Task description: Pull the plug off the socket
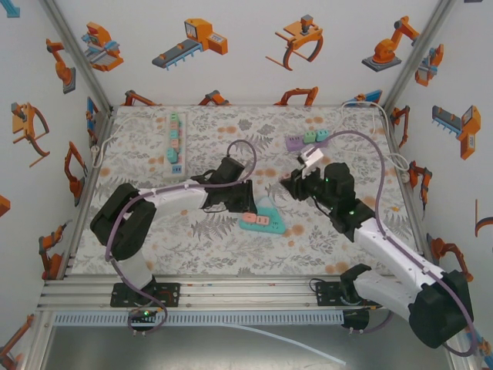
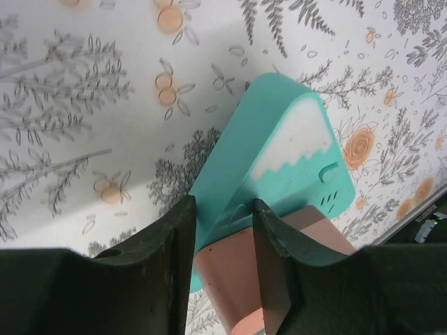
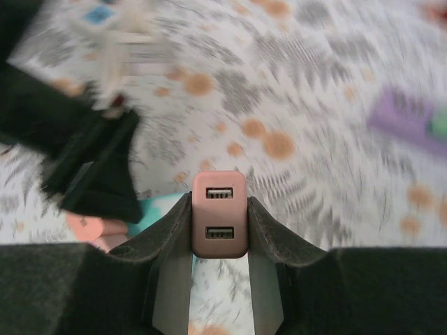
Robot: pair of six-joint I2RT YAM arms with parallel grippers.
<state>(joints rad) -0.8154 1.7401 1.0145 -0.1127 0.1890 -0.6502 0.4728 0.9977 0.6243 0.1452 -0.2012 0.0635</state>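
"Two grippers were seen over the bench (image 1: pixel 192 254). How was the right gripper (image 3: pixel 218 201) set?"

"It was closed to a narrow gap on the plug (image 3: pixel 218 234), a pink body with its USB ports (image 3: pixel 218 193) turned toward the wrist camera. The plug was pinched at both sides by the fingers (image 3: pixel 171 230)."

"Where was the plug found relative to the socket?"

"It was held clear of the socket (image 1: pixel 262 221). That was lying on the bench to the left of the right gripper, apart from it."

"What was noted of the left gripper (image 2: pixel 222 209)?"

"It was part open over one end of the teal socket, and nothing was caught in the gap."
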